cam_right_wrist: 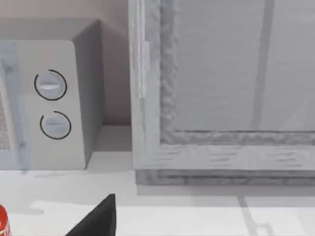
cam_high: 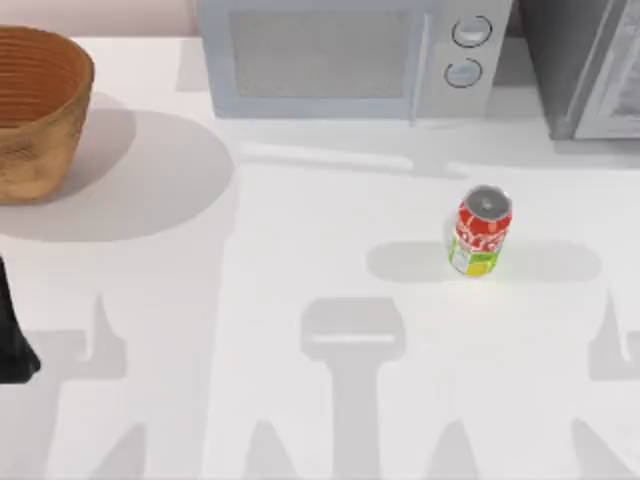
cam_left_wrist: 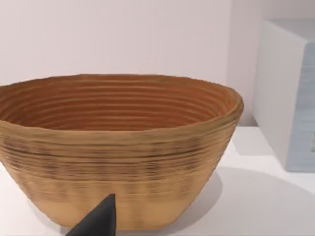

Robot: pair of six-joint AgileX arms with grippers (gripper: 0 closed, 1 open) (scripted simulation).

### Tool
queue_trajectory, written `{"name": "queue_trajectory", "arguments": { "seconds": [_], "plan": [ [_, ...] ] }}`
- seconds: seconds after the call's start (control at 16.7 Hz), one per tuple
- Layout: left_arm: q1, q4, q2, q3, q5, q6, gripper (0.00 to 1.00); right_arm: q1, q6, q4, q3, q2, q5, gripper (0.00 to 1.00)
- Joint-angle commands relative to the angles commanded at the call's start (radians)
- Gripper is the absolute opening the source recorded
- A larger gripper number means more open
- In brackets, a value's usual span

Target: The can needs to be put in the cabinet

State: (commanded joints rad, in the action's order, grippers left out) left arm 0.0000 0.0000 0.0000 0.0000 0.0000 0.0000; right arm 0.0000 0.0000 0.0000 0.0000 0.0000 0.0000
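Nothing done yet: can upright on counter, untouched, well apart from shut cabinet; grasp, door-opening, placing all left; either hand's opening impossible to tell.

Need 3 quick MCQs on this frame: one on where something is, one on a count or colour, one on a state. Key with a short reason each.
1. Where does the can stand on the table?
A. inside the basket
B. on the right half, in front of the microwave
C. on top of the cabinet

2. How many round knobs does the microwave have?
A. one
B. two
C. four

3. What state is the can in?
A. upright, free on the table
B. lying on its side
C. held by a hand

Key:
1 B, it sits below the microwave's knob end in the top view, far from the basket.
2 B, two dials stacked beside the door.
3 A, its silver top faces up and no hand touches it; it is not yet in the cabinet.
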Motion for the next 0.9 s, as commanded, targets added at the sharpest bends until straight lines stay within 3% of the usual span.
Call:
{"name": "queue_trajectory", "arguments": {
  "seconds": [0.42, 0.9],
  "plan": [
    [0.000, 0.000, 0.000, 0.000, 0.000, 0.000, 1.00, 0.046, -0.010, 0.110, 0.031, 0.147, 0.054, 1.00],
    [0.000, 0.000, 0.000, 0.000, 0.000, 0.000, 1.00, 0.239, -0.020, 0.569, 0.154, 0.781, 0.285, 1.00]
  ]
}}
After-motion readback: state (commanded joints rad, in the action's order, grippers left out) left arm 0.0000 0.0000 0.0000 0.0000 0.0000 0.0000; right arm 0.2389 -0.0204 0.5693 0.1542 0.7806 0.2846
